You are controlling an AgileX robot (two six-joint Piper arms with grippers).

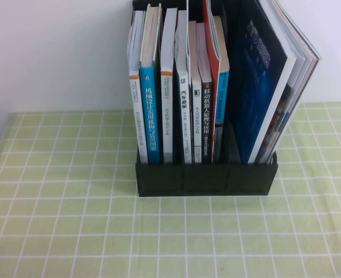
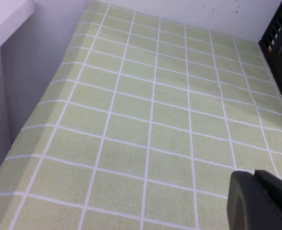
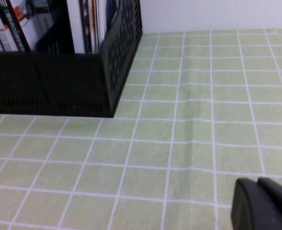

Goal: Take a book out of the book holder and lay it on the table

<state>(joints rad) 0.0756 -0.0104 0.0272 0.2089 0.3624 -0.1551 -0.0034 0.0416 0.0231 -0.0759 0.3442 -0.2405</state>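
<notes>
The book holder (image 1: 206, 178) stands on the table (image 1: 60, 220), near the white wall (image 1: 54, 52) behind it. Inside the book holder, the book (image 1: 268, 75) is in the compartment at the robot's right end, and it leans outward over that end. Its visible face looks dark blue here, though the view of it is steep, so I am not sure of the cover. The other paperbacks (image 1: 179, 87) stand upright in the compartments beside it, toward the robot's left.

The left gripper (image 2: 261, 201) is over the green cloth, well apart from the book holder, whose side appears only at the picture's edge (image 2: 280, 43). The right gripper (image 3: 263, 205) is near the book holder's right front corner (image 3: 107, 103), above the cloth. Only a dark tip of each gripper is visible, so I cannot tell how far either is open, and nothing is seen in them.
</notes>
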